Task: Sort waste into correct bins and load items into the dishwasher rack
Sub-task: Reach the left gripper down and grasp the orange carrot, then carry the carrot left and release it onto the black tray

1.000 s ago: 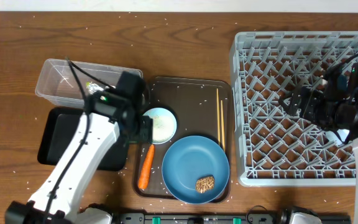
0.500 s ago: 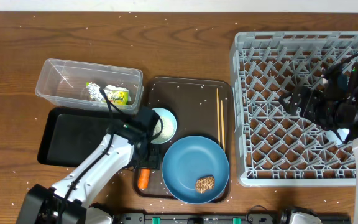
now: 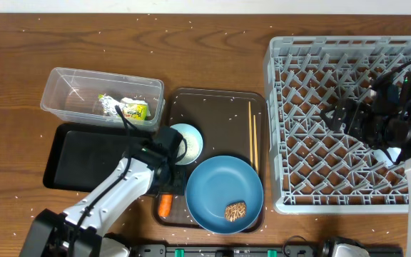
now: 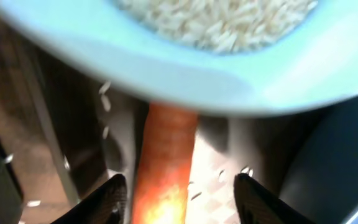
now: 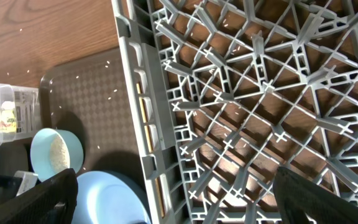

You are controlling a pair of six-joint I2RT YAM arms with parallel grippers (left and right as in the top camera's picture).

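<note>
We see one orange carrot [image 4: 166, 162], smooth and glossy, on the brown tray [image 3: 220, 107], just below the one rice-filled cup [image 3: 198, 135]. The left jaws stand wide astride it. One plate [image 3: 216, 189], two chopsticks [image 3: 252, 132]. The right jaws gape over the rack [image 3: 348, 53].

No word, number, brand or sign can be read in any view. Dark print is seen on the yellow-green packet [image 3: 135, 109] inside the clear tub [image 3: 66, 86], but it is too small to be made out. In the right wrist view the same packet is caught at the frame's edge, far to the left of the fingers of the right gripper [image 5: 179, 202], and its print is blurred there as well.
</note>
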